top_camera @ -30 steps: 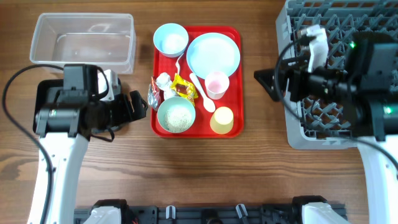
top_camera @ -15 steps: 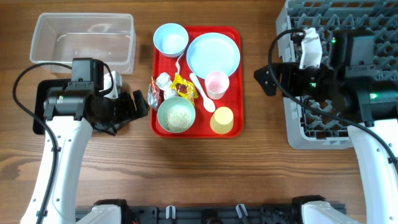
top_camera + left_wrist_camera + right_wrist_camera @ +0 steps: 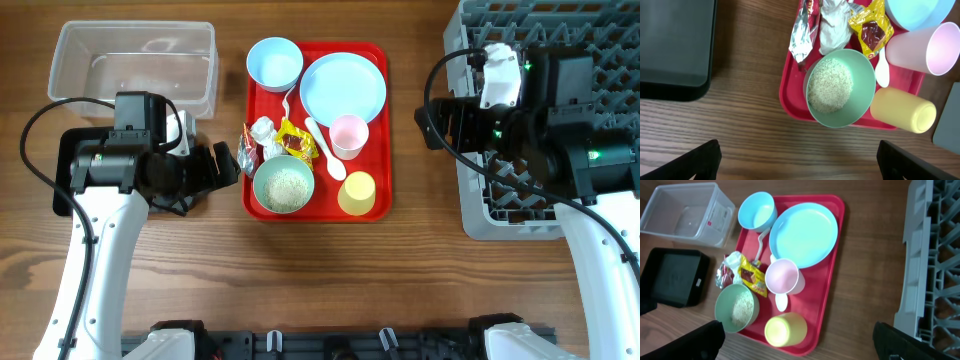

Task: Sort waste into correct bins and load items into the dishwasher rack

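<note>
- Clear tub (image 3: pixel 133 65), black tray (image 3: pixel 675 45): showing no waste inside; binning not yet begun.
- Left gripper (image 3: pixel 222 165): hovering beside the red tray (image 3: pixel 382 205), jaws gaping wide, carrying nothing.
- Red tray: carrying everything, namely tissue (image 3: pixel 263 128), wrappers (image 3: pixel 293 138), rice bowl (image 3: pixel 284 184), blue bowl (image 3: pixel 274 63), plate (image 3: pixel 342 87), pink cup (image 3: pixel 349 134), yellow cup (image 3: pixel 357 193), fork (image 3: pixel 289 100) and spoon (image 3: pixel 325 150).
- Right gripper (image 3: pixel 432 122): hanging between the red tray and the rack, fully spread, gripping nothing.
- Dishwasher rack (image 3: pixel 480 215): showing no dishes where visible; the whole task appears to be remaining.
</note>
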`<state>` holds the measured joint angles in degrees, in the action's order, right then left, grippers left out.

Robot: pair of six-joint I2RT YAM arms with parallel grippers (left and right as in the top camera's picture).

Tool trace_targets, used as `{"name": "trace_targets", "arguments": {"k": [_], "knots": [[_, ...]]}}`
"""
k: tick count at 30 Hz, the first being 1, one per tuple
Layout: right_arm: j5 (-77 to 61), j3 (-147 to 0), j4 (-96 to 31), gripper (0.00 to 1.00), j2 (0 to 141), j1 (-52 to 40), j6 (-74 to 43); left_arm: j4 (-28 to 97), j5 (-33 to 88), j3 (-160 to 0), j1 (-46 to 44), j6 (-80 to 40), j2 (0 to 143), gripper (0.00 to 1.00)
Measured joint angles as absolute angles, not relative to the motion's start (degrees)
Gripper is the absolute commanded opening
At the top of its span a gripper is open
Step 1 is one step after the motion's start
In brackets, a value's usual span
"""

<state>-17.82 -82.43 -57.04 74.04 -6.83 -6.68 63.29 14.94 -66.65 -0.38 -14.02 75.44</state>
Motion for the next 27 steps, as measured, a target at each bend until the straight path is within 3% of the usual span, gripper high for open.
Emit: {"name": "trace_targets", "arguments": {"k": [17, 27], "knots": [[-17.47, -82.43, -56.93, 0.99, 74.04, -6.83, -6.68, 48.31, 15.79, -70.00, -1.15, -12.69, 76.27, 1.00], [-17.45, -82.43, -57.84, 1.00, 74.04, -6.83, -6.68, 38.15, 12.56, -70.30, -10.81, -13.02, 92.77, 0.92]]}}
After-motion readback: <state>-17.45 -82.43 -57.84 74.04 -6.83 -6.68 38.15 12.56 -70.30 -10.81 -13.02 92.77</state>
